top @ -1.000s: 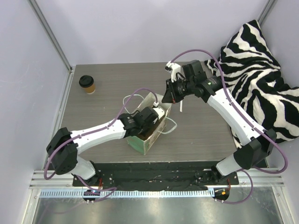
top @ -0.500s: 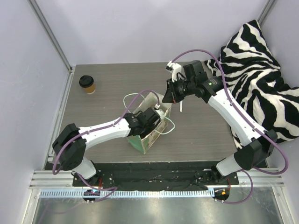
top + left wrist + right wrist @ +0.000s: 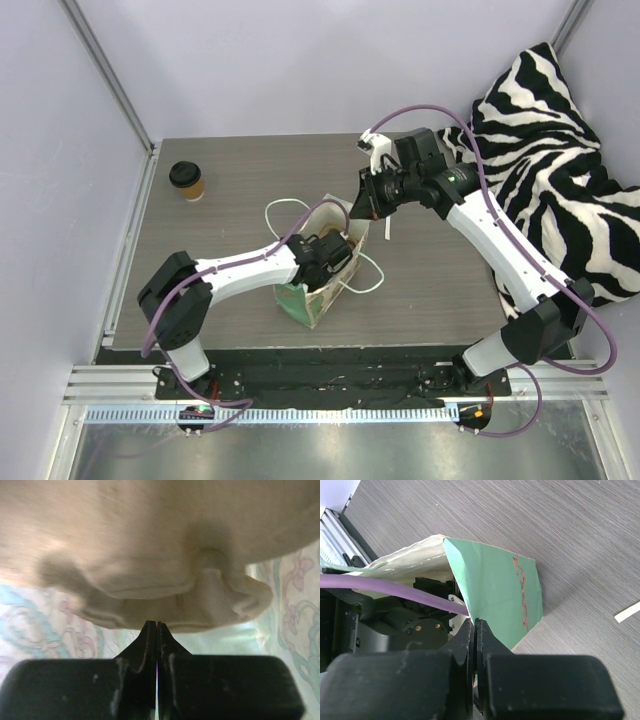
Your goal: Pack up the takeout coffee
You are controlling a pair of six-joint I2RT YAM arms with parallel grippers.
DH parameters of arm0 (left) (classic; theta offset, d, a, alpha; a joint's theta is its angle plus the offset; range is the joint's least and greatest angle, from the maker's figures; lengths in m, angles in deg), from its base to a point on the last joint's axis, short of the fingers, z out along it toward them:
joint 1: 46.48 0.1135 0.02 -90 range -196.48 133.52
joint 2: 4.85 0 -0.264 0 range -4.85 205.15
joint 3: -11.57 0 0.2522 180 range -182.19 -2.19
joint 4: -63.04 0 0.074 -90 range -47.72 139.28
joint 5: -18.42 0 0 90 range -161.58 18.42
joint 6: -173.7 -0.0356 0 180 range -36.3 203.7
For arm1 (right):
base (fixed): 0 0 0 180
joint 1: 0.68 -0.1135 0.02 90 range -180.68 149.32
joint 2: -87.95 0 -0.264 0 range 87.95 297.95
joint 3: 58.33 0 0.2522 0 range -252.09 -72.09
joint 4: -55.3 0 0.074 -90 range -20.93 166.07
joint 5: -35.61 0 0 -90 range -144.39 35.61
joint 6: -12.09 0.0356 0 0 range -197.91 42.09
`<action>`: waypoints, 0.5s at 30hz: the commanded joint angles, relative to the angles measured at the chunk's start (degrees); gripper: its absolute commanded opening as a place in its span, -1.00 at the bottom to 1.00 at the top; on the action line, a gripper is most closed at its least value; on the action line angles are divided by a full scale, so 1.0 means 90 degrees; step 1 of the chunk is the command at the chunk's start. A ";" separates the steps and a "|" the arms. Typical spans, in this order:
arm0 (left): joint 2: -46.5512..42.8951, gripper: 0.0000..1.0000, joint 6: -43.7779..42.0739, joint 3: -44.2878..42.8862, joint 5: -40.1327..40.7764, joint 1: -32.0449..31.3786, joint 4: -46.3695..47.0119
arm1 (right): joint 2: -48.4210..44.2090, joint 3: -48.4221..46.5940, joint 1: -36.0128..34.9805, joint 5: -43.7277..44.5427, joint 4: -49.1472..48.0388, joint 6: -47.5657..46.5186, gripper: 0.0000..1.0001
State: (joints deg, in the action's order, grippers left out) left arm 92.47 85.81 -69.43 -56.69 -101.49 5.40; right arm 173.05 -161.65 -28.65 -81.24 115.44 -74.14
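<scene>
The takeout coffee (image 3: 187, 181), a tan cup with a black lid, stands at the far left of the table, away from both grippers. The mint-green paper bag (image 3: 297, 301) stands at the table's middle; it also shows in the right wrist view (image 3: 495, 585). My right gripper (image 3: 475, 622) is shut on the bag's upper rim at its far side (image 3: 352, 212). My left gripper (image 3: 157, 626) is down inside the bag, jaws shut on nothing, just short of the brown pulp carrier (image 3: 150, 555). From above, its fingers are hidden by the bag.
A zebra-striped cushion (image 3: 560, 150) lies past the table's right edge. A small white paper strip (image 3: 387, 229) lies on the table near the right gripper, also in the right wrist view (image 3: 627, 612). The bag's white string handles (image 3: 283, 210) hang loose.
My left arm has pushed further right and deeper into the bag, its elbow swinging towards the middle. The bag has shifted a little. The right gripper has held its place.
</scene>
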 commanded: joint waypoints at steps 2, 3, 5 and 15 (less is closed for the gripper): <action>0.0427 -1.00 -0.0098 -0.0604 -0.0629 0.0018 -0.1052 | -0.0256 -0.0127 0.0070 0.0054 -0.0367 -0.0067 -0.98; 0.0475 -1.00 -0.0107 -0.0672 -0.0765 0.0027 -0.1197 | -0.0266 -0.0127 0.0070 0.0034 -0.0367 -0.0096 -0.98; 0.0583 -1.00 -0.0117 -0.0897 -0.0883 0.0057 -0.1335 | -0.0285 -0.0127 0.0070 0.0034 -0.0377 -0.0097 -0.98; -0.0519 -1.00 0.0000 -0.1318 -0.0757 0.0174 -0.0498 | -0.0364 0.0146 0.0070 -0.0024 -0.0396 -0.0087 -0.98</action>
State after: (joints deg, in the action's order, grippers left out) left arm 95.75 85.85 -78.46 -63.09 -100.20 -4.37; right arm 172.73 -161.30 -27.88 -80.52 114.60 -74.73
